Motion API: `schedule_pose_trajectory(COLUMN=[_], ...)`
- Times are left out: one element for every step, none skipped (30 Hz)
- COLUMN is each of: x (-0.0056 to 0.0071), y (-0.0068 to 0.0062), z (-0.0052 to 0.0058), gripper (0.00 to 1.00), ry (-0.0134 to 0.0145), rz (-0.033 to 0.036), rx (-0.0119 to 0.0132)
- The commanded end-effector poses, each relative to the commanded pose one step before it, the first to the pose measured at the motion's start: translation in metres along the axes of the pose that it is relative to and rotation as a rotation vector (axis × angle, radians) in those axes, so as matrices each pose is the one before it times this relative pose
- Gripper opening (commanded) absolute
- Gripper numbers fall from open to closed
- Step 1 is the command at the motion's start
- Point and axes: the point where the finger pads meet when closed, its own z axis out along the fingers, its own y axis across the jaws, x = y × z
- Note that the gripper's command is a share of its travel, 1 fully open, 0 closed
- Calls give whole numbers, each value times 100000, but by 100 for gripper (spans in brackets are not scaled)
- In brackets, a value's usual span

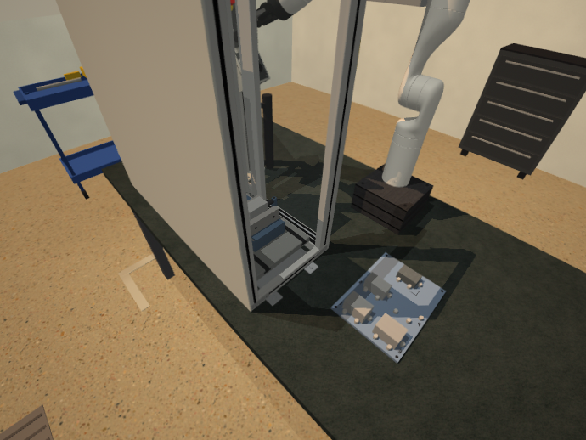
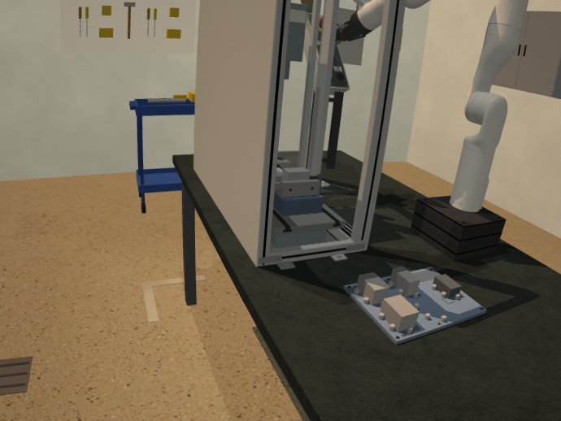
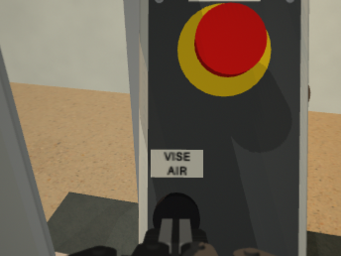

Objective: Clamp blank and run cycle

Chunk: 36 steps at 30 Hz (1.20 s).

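Note:
My gripper [image 1: 260, 19] [image 2: 338, 36] [image 3: 175, 238] is shut and empty, its tips over the lower part of the black VISE AIR knob [image 3: 176, 203]. Contact and how far in the knob sits cannot be told. The dark setting master [image 1: 409, 276] [image 2: 446, 285] lies on the plate [image 1: 428, 286] [image 2: 467, 308], beside three lighter blanks [image 1: 391, 330] [image 2: 399, 312]. In the guard, a pale block [image 1: 256, 206] [image 2: 295, 174] shows behind and above the fixed jaw [image 2: 298, 187]; whether it is a blank is unclear. The low bars and work stop are hidden. Door and amber lamp cannot be made out.
The red emergency stop [image 3: 231, 39] sits above the knob on the control column [image 3: 223, 124]. A grey guard post [image 3: 22, 164] stands left of it in the wrist view. The guard's tall side panel [image 1: 166, 118] [image 2: 235, 113] hides much of its inside. Bare pins stand on the plate.

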Motion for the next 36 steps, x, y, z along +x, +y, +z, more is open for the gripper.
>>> schedule_pose_trajectory(x=[59,0,0,0,0,0,0,0,0,0,0,0,0,0,0,0,0,0,0,0,0,0,0,0,0,0,0,0,0,0,0,0,0,0,0,0], y=[-10,0,0,0,0,0,0,0,0,0,0,0,0,0,0,0,0,0,0,0,0,0,0,0,0,0,0,0,0,0,0,0,0,0,0,0], z=[64,80,80,80,80,0,0,0,0,0,0,0,0,0,0,0,0,79,80,80,80,80,0,0,0,0,0,0,0,0,0,0,0,0,79,80], gripper=[10,10,10,10,10,10,10,10,10,10,10,10,10,10,10,10,10,10,10,10,10,10,10,10,10,10,10,10,10,10,10,10,10,10,10,10], ry=[101,0,0,0,0,0,0,0,0,0,0,0,0,0,0,0,0,0,0,0,0,0,0,0,0,0,0,0,0,0,0,0,0,0,0,0], rz=[63,0,0,0,0,0,0,0,0,0,0,0,0,0,0,0,0,0,0,0,0,0,0,0,0,0,0,0,0,0,0,0,0,0,0,0], rx=[47,0,0,0,0,0,0,0,0,0,0,0,0,0,0,0,0,0,0,0,0,0,0,0,0,0,0,0,0,0,0,0,0,0,0,0])
